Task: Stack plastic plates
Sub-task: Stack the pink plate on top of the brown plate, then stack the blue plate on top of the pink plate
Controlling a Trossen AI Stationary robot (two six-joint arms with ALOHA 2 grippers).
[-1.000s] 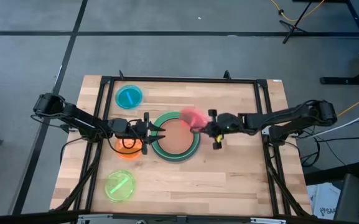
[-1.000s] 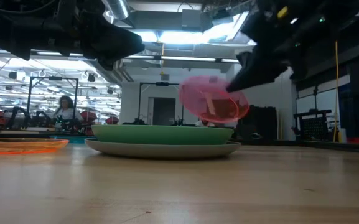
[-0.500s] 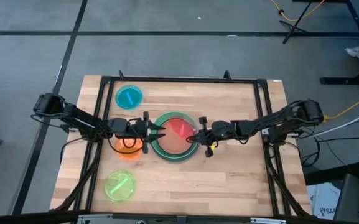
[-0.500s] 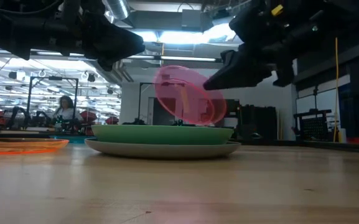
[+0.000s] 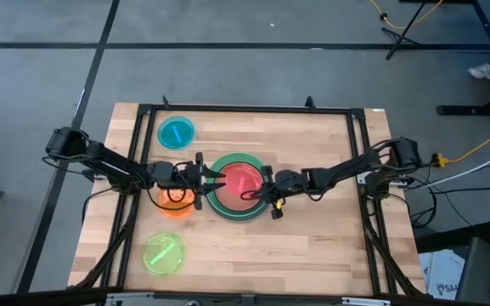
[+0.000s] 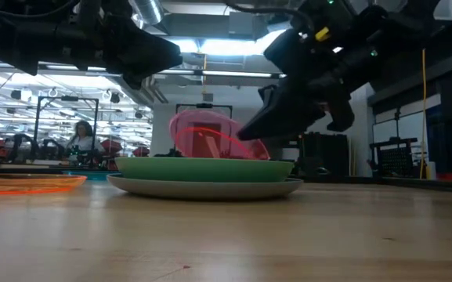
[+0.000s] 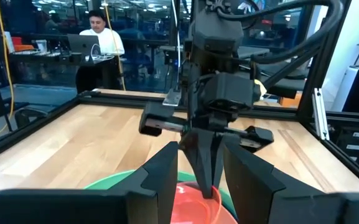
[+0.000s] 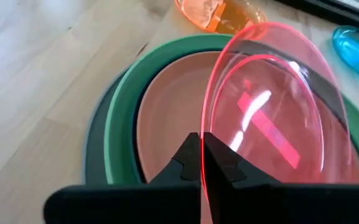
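- Right gripper (image 5: 264,193) is over the stack at mid-desk, fingers pinched on the rim of the pink plate (image 5: 245,181); the plate extends from the fingers toward the desk's left side.
- Pink plate is tilted: far edge high over the terracotta plate (image 8: 167,121), gripped edge lower. Can't tell if the low edge touches yet.
- Judgement: next move is lower, level, then release; the plate sits roughly centred over the stack.
- Stack, bottom up: grey plate (image 6: 206,188), green plate (image 6: 206,168), a dark teal rim, then terracotta.
- Pink plate looks thin, translucent and glossy, with a bright streak across it.
- Left gripper (image 5: 215,178) hovers at the stack's left edge, fingers spread, holding nothing.
- Loose plates on the left of the desk: cyan plate (image 5: 176,132) near the far edge, orange plate (image 5: 174,204) beside the stack, yellow-green plate (image 5: 164,253) near the front.
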